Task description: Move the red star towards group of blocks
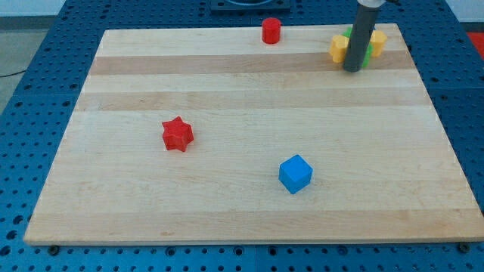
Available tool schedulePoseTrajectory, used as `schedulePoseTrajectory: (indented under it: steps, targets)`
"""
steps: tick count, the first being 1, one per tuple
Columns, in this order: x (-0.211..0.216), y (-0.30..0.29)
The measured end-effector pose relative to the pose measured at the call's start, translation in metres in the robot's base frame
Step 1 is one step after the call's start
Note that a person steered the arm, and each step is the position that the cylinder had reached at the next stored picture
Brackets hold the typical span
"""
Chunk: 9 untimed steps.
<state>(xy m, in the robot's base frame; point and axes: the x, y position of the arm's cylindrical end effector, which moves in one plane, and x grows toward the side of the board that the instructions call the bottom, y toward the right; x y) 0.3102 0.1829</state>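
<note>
The red star [178,134] lies on the wooden board [227,83], left of the middle. A group of blocks sits at the view's top right: a yellow block [339,47], a green block [367,53] and another yellow block [377,40], partly hidden by the rod. My tip [352,69] rests at the lower edge of that group, touching or almost touching it, far to the right of the red star.
A red cylinder [271,31] stands near the board's top edge, at the middle. A blue cube [295,174] lies below the middle, right of the red star. The board lies on a blue perforated table [30,113].
</note>
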Motion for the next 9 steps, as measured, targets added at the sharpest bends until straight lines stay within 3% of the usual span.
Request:
schedulePoseTrajectory:
  steps: [1, 2, 4, 5, 6, 7, 9]
  targets:
    - [0.007, -0.002]
    - [0.034, -0.064]
    - [0.035, -0.300]
    - [0.107, -0.365]
    - [0.167, -0.339]
    - [0.169, -0.277]
    - [0.064, -0.207]
